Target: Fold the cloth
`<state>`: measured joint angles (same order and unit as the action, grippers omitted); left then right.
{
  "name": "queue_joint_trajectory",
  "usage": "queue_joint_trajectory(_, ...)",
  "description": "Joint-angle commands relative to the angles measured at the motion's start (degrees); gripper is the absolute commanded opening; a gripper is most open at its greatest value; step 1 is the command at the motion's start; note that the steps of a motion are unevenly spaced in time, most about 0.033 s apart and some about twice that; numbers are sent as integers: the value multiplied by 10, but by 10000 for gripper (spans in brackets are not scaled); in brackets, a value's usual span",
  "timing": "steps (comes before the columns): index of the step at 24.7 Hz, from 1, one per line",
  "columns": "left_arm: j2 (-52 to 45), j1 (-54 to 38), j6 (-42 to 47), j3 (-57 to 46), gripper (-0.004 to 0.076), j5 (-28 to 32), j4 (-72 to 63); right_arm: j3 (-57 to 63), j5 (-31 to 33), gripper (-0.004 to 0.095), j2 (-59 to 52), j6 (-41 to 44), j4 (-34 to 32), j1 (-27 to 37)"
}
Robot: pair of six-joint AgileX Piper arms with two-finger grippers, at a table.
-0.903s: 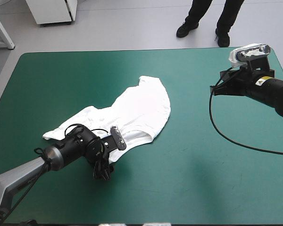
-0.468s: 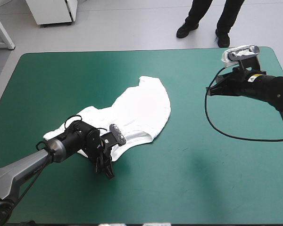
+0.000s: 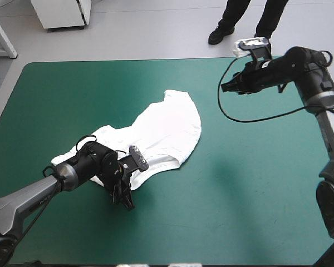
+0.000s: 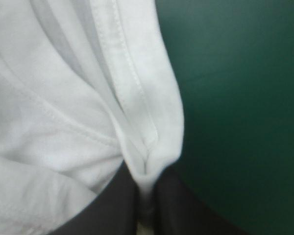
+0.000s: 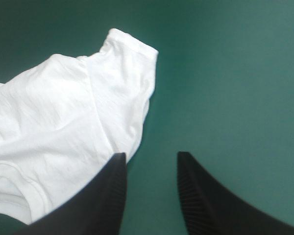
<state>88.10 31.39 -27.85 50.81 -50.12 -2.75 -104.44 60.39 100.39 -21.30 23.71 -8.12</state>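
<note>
White short-sleeved T-shirt (image 3: 167, 130): one item, lying loosely spread and creased on the teal-green covered surface (image 3: 239, 183), left of the surface's middle. It runs on a slant from the near left toward the centre, with one sleeve at its far end pointing to the far edge. Left gripper (image 3: 125, 192): low at the T-shirt's near edge, arm entering from the near left corner. In the left wrist view its two black fingers (image 4: 120, 200) are all but together, clamped on a narrow fold of the T-shirt (image 4: 63, 98). A stitched hem runs up from the pinch, and the bare teal-green cover lies to one side of the left gripper (image 4: 147, 178). Right gripper (image 3: 225, 87): raised over the far right part of the surface, pointing toward the T-shirt and well apart from it, holding nothing. In the right wrist view its black fingers (image 5: 108, 196) stand apart, bare teal-green cover showing in the gap at the right gripper (image 5: 152, 154). The T-shirt (image 5: 63, 117) lies ahead of and beside it, a sleeve with a hemmed cuff at the cloth's outer corner.
</note>
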Motion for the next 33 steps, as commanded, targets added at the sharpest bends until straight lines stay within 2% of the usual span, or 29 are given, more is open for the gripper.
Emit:
queue_joint_trajectory(1,11,3,10,-4,-10,18,-42,-69,-12,599,15,9,-8,-35)
queue_joint_trajectory(3,11,3,12,-4,-10,18,-42,-85,-20,655,40,30,-44,-55)
queue_joint_trajectory(11,11,3,12,-1,-10,27,-55,-105,-40,644,147,61,-103,-94)
queue_joint_trajectory(17,12,3,11,-1,-10,31,-67,-125,-57,644,214,66,-94,-96)
queue_joint_trajectory(22,12,3,11,-1,-10,30,-67,-157,-76,643,260,59,-61,-100)
queue_joint_trajectory(24,12,3,11,-1,-10,30,-65,-166,-79,588,277,50,-54,-108)
queue_joint_trajectory(27,12,3,11,-1,-10,30,-65,-165,-74,425,299,38,-51,-128)
queue_joint_trajectory(31,12,3,11,-1,-10,30,-60,-164,-67,13,317,31,-45,-145)
queue_joint_trajectory(33,12,3,11,-1,-10,30,-58,-163,-58,-11,317,46,-59,-145)
